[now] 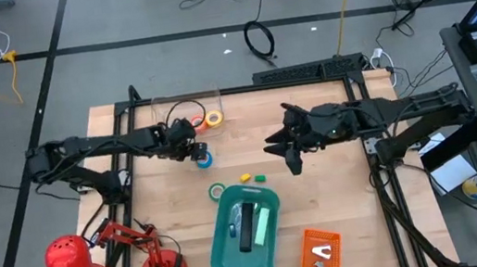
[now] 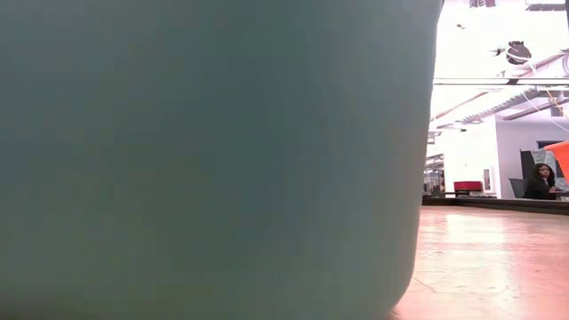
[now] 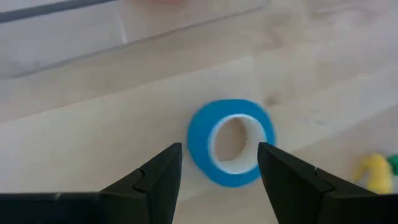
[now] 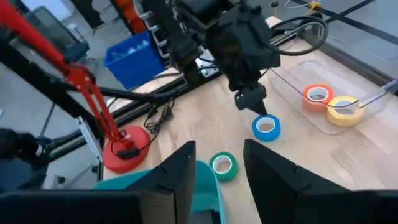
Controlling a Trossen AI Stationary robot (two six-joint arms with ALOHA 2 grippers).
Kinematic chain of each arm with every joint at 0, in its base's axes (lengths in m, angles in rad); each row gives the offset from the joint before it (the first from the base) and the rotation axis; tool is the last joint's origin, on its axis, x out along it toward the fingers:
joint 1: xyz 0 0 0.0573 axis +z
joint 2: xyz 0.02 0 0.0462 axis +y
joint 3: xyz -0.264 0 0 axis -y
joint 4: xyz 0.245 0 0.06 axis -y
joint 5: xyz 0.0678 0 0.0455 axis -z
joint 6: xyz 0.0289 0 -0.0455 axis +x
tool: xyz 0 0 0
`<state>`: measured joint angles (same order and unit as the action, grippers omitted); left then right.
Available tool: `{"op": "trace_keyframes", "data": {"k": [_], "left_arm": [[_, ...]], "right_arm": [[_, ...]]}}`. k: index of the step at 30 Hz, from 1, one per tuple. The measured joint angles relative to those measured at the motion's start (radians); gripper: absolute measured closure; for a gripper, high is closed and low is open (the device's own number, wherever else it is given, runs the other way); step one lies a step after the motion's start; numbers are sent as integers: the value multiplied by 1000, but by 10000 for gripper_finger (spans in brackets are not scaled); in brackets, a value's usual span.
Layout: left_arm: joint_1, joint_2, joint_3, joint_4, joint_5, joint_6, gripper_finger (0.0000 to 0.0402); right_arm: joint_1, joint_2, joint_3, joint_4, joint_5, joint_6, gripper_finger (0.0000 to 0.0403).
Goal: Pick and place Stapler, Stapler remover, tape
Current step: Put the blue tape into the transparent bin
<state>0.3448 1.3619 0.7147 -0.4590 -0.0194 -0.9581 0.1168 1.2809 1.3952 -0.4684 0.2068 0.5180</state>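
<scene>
The blue tape roll [image 3: 231, 142] lies flat on the wooden table [image 1: 341, 194]. My left gripper [image 3: 219, 146] hovers just over it, open, with a finger on either side and no contact visible; in the high view the gripper [image 1: 194, 149] sits just beside the blue roll [image 1: 204, 159]. The orange roll [image 1: 198, 122] and yellow roll [image 1: 214, 118] lie in a clear tray. The green roll [image 1: 218, 192] rests by the teal bin [image 1: 228, 257], which holds the dark stapler [image 1: 248, 226]. The stapler remover [image 1: 321, 257] lies in an orange tray. My right gripper [image 1: 291, 159] hangs open above mid-table.
Small yellow [image 1: 247, 178] and green [image 1: 260, 179] blocks lie near the bin's far rim. A red desk lamp [image 1: 156, 265] stands at the near left corner. The bin wall [image 2: 204, 160] fills most of the low view; a person [image 2: 540, 182] sits far off in the room.
</scene>
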Motion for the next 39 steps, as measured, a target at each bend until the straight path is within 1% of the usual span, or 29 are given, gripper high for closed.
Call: {"op": "trace_keyframes", "data": {"k": [4,6,8,16,19,22,27,28,30,32,34,36,39], "left_arm": [[15,51,-1,7,13,7,188],[19,80,0,40,26,14,188],[22,101,0,40,42,22,188],[21,157,2,18,70,14,193],[19,162,2,14,71,14,222],[20,160,0,11,75,9,268],[13,161,28,9,157,11,355],[7,161,45,9,165,18,364],[-9,151,94,5,179,44,364],[-29,127,170,-32,174,69,364],[-42,116,271,-88,126,94,364],[-39,103,383,-193,54,138,360],[-2,99,556,-306,-44,213,361]], "right_arm": [[-6,-18,0,-24,1,-16,274],[-8,-27,0,-36,8,-33,275],[-7,-29,0,-41,26,-39,275],[-11,-38,0,-55,27,-59,275],[-12,-38,0,-54,26,-60,275],[-13,-38,0,-56,27,-69,275],[-19,-37,0,-57,27,-81,275],[-19,-38,0,-60,27,-84,275],[-20,-37,0,-60,27,-86,275],[-20,-37,0,-60,27,-89,275],[-20,-37,0,-61,27,-89,275],[-20,-37,0,-64,26,-89,275],[-20,-37,0,-64,27,-97,275]]}}
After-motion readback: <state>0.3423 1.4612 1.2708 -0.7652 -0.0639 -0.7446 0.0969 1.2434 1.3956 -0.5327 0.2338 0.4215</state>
